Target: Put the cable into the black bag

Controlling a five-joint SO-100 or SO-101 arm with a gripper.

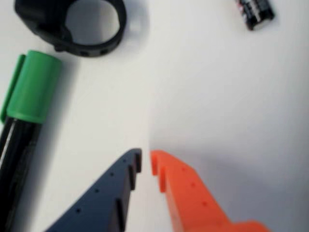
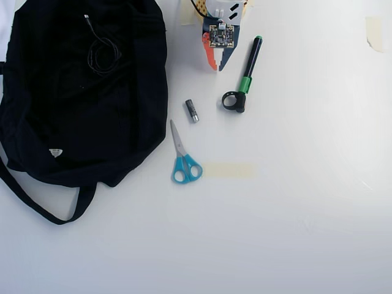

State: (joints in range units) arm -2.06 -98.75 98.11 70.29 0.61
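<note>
- The black bag [image 2: 73, 122] sprawls across the white desk [image 2: 294, 220], well off to the pincer's left in the overhead view; the cable [image 2: 101, 55] lies coiled on the bag's fabric, whether inside an opening or merely on top cannot be told.
- Nearer the pincer, a small battery-like cylinder [image 2: 192, 111] and blue-handled scissors [image 2: 182, 160] lie on the desk below it.
- The pincer [image 2: 217, 65] hovers empty by the top edge, its dark and orange fingertips nearly touching in the wrist view, clenched on nothing.
- Just to its right lies the black-and-green pen [image 2: 247, 81].
- The cable judged delivered, the sound move is staying clear of the pen.
</note>
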